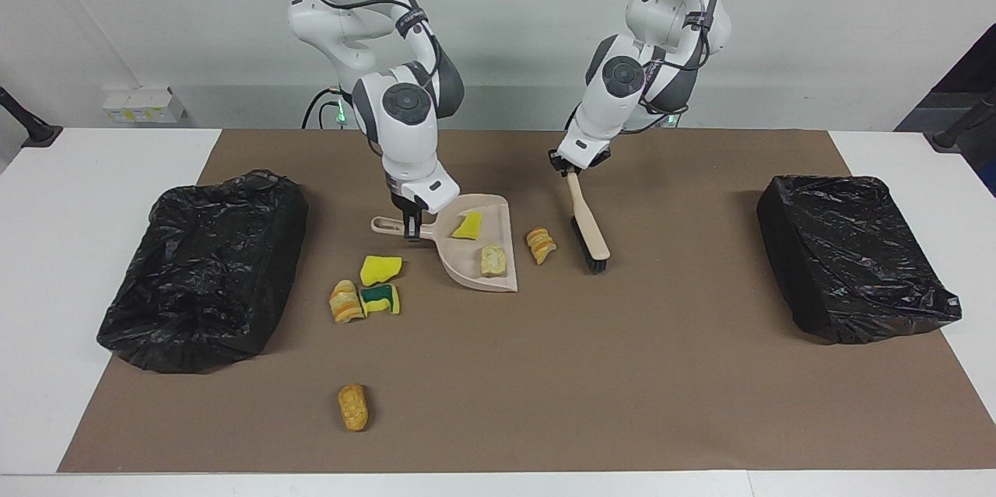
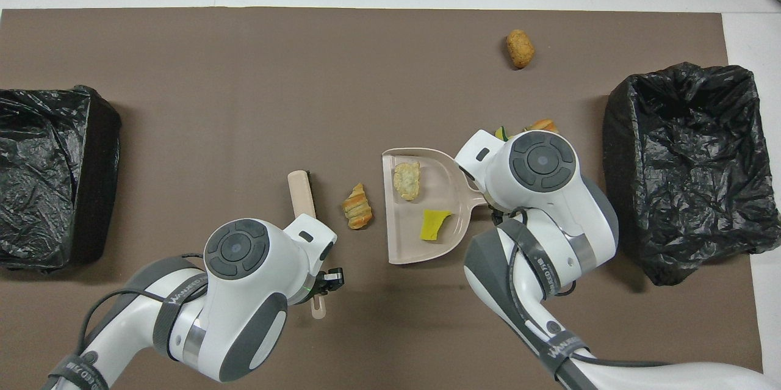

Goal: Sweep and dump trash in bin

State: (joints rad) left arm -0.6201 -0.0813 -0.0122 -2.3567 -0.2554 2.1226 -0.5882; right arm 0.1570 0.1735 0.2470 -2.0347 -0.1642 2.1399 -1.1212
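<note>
My right gripper is shut on the handle of the beige dustpan, which rests on the brown mat. In the pan lie two pieces of trash, a yellow sponge scrap and a pale bread chunk. An orange bread piece lies just off the pan's mouth, between it and the brush. My left gripper is shut on the brush's handle, bristles down on the mat. More trash lies loose toward the right arm's end: a yellow sponge, a green-yellow sponge and a bread piece.
Two black-bagged bins stand at the ends of the mat, one at the right arm's end, one at the left arm's end. A lone bread chunk lies farther from the robots than the rest. From above, the right wrist covers the pan handle.
</note>
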